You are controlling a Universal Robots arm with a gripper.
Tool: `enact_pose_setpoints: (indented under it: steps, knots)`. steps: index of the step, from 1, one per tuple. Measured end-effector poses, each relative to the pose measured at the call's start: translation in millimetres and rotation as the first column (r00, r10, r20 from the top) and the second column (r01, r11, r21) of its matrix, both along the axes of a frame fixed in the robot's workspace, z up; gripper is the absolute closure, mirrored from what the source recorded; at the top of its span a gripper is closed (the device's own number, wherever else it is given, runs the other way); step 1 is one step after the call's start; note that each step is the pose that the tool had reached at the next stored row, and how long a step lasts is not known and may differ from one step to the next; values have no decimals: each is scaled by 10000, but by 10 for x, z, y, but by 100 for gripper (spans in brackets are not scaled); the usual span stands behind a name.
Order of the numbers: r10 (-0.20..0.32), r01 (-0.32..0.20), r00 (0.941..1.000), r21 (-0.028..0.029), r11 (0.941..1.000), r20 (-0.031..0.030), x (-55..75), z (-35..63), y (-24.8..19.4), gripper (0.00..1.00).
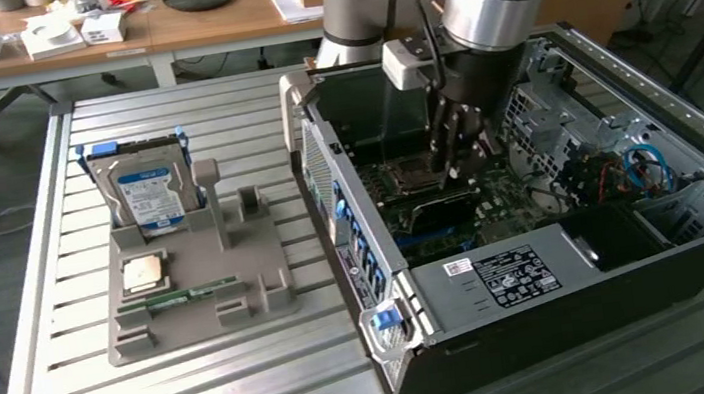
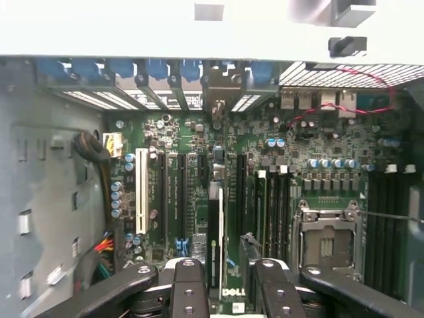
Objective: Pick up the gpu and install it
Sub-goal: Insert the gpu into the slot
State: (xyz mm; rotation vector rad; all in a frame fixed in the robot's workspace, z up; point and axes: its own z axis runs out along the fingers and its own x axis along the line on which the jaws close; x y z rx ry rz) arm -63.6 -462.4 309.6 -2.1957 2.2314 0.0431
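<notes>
End effector point(image 2: 228, 281) part open and empty above gpu point(image 2: 214, 232), hanging inside the open case point(image 1: 473, 303) over the motherboard point(image 2: 318, 149) slots, near the case's rear wall

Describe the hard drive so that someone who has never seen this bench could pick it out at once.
On the slatted metal table, a gray holder sits to the exterior view's left of the open computer case. The hard drive stands on edge at the holder's far end. It is boxy with a blue-white label, unlike the square processor and narrow green memory stick lying flat nearer the front.
</notes>
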Motion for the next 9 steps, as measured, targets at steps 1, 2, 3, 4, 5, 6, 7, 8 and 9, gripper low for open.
enact_pose_setpoints:
  steps: [1, 2, 3, 4, 5, 6, 7, 8, 9]
  knots:
    - [0, 0, 10000, 1, 10000, 1, 0, 25, 0, 66]
    - [0, 0, 10000, 0, 10000, 0, 0, 48, 0, 66]
    - [0, 0, 10000, 1, 10000, 0, 0, 70, 0, 66]
    - [0, 0, 10000, 1, 10000, 0, 0, 91, 0, 66]
    - [0, 0, 10000, 0, 10000, 0, 0, 112, 0, 66]
    - [0, 0, 10000, -1, 10000, 0, 0, 132, 0, 66]
    - [0, 0, 10000, 0, 10000, 0, 0, 152, 0, 66]
    - [0, 0, 10000, 1, 10000, 0, 0, 174, 0, 66]
    - [0, 0, 10000, 0, 10000, 1, 0, 195, 0, 66]
